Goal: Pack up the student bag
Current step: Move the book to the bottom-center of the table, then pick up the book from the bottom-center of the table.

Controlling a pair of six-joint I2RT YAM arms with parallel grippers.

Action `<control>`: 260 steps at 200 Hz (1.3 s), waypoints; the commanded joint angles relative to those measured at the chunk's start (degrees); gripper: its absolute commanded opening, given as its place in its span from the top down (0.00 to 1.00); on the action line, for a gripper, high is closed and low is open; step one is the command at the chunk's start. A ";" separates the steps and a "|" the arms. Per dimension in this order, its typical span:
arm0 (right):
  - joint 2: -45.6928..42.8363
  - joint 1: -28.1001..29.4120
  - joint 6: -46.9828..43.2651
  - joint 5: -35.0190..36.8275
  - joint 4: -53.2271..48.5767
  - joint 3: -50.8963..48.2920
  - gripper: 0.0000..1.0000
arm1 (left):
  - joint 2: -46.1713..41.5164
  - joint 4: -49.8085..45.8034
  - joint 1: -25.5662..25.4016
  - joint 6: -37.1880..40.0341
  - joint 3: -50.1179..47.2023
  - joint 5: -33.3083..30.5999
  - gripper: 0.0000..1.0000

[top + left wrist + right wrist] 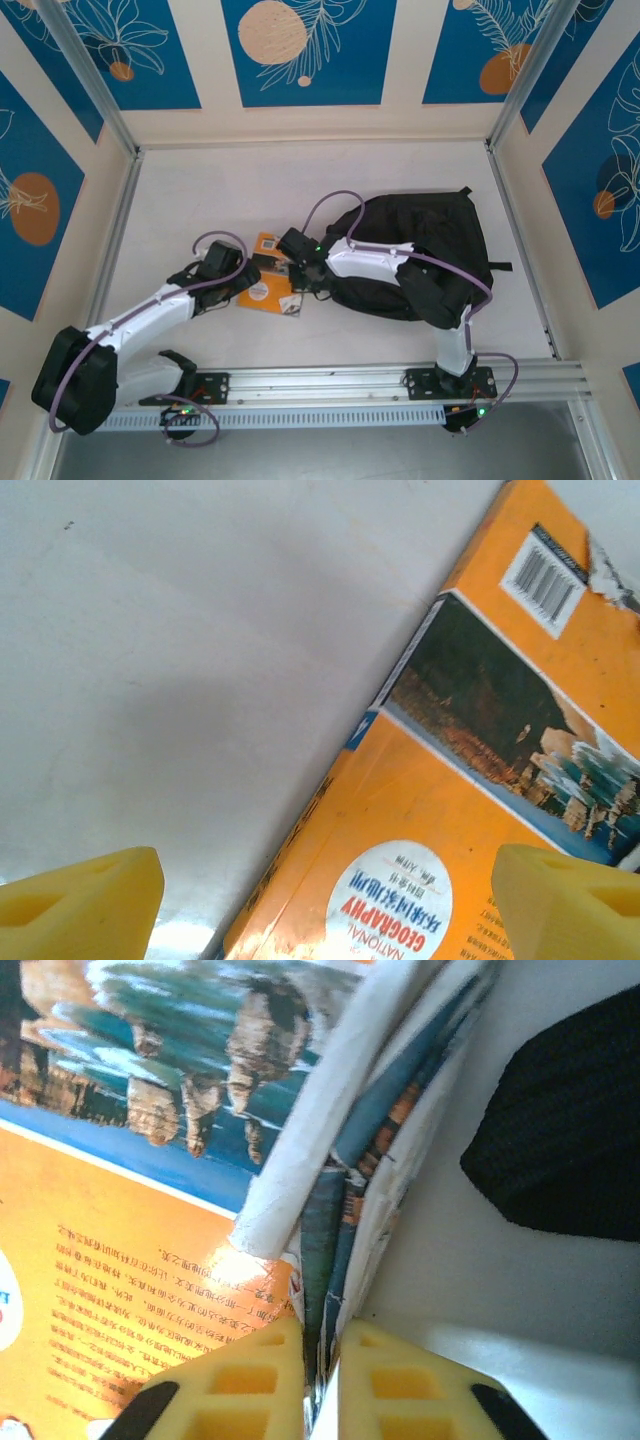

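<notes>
At the left side of the orange geography book (420, 810), my left claw (325, 880) hung spread wide. One yellow pad was off the spine over the bare table (200, 680) and the other was above the cover. I judged it was placed to steady the book rather than lift it. At the book's right edge, my right claw (322, 1335) was clenched on a thin sheaf of cover and pages, the loose edge being, by my reading, the best purchase on a book lying flat. Just right of the book, across a strip of table, lay the student bag (430, 235), slumped under my reaching right arm (380, 262). Whether its mouth was unzipped toward the book, the dark overhead view left unclear. The book was not yet inside.
</notes>
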 commanded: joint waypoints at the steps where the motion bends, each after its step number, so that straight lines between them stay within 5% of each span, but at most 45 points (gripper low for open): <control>1: 0.53 -0.93 -4.95 -7.49 -6.15 -1.87 0.88 | -0.71 -2.25 1.11 1.39 -0.18 -0.44 0.15; 98: -5.13 -2.77 -14.84 -8.61 -11.99 -7.80 0.87 | -1.06 1.04 1.60 4.63 -4.92 11.01 0.14; 142: -8.13 -5.97 -11.19 -13.30 -5.32 -8.30 0.65 | -0.75 8.00 1.54 8.58 -7.28 21.30 0.15; 260: -1.84 -9.62 -4.30 -23.69 6.24 -10.50 0.70 | 11.13 24.26 1.60 10.17 -8.90 36.38 0.25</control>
